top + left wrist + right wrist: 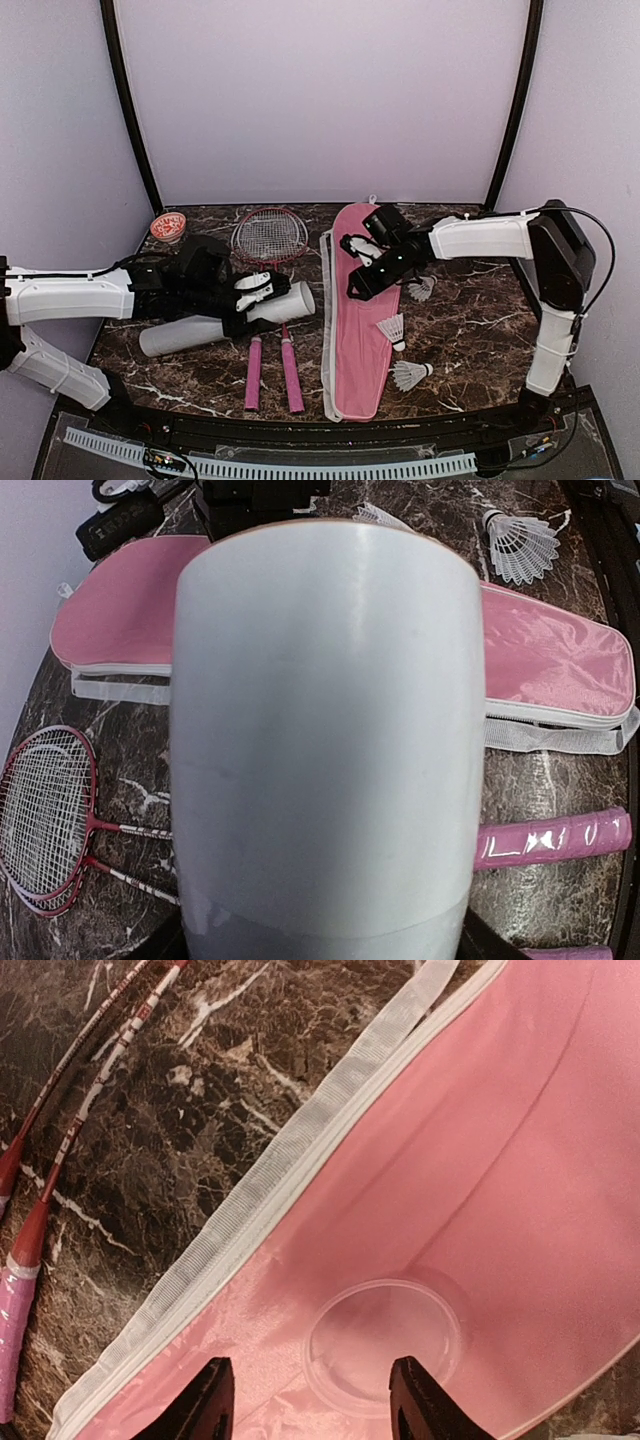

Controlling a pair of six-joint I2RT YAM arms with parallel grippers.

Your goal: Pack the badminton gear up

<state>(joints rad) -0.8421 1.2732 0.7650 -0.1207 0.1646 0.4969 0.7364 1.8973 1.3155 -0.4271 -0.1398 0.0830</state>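
My left gripper (252, 298) is shut on the long white cardboard tube (190, 333), which lies slanted over the racket shafts and fills the left wrist view (320, 730). Two red-framed rackets (270, 236) lie side by side, pink handles (292, 375) toward the front. The pink cover (362, 340) lies lengthwise right of them. My right gripper (310, 1410) hovers open just above the cover (520, 1160), its fingertips (205, 1400) either side of a clear round lid (385, 1345) resting on the fabric. Three white shuttlecocks (421, 288), (392, 328), (410, 375) lie along the cover's right edge.
A small red-patterned round cap (168, 226) sits at the back left corner. The cover's white mesh edge (290, 1160) runs along its left side. Purple walls close in the table at the back and sides.
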